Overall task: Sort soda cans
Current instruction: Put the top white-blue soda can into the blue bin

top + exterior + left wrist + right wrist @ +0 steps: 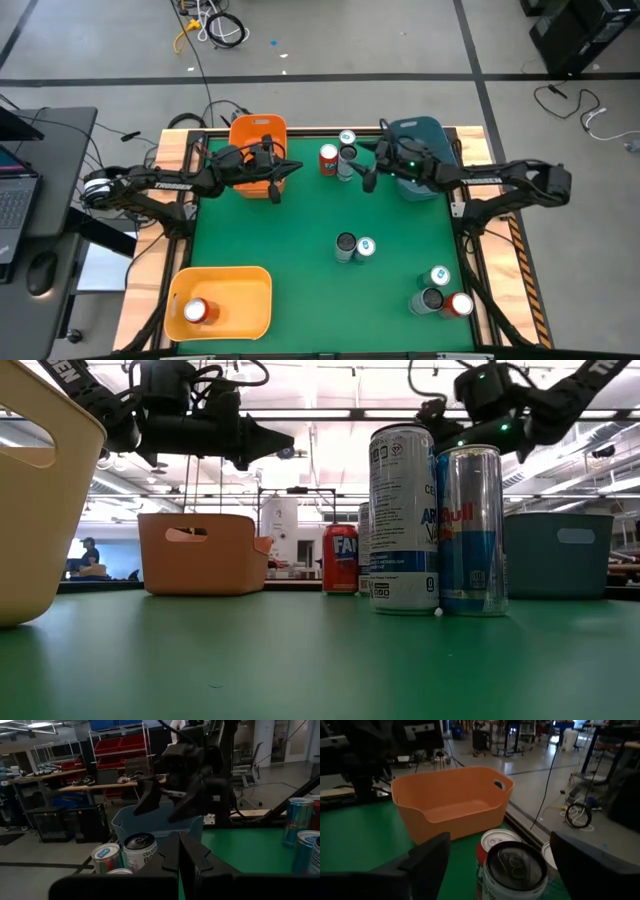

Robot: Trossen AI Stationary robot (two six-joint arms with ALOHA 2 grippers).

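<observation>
Down in the yellow plastic bin lies one red-orange can, eight others unsorted on the green bench; right hand open above the far cluster, left hand closed, empty.

The green table mat lies open across its left-centre, from the orange plastic bin at the far edge to the yellow plastic bin at the near left corner. In mid-mat a dark grey can and a white-and-blue can stand touching, with room all around them. Three cans crowd the near right corner. At the far edge a red can and two more cans fill the gap between the orange bin and the blue plastic bin. The right gripper, fingers spread, hangs right above that cluster; the left gripper, closed, hangs near the orange bin.
</observation>
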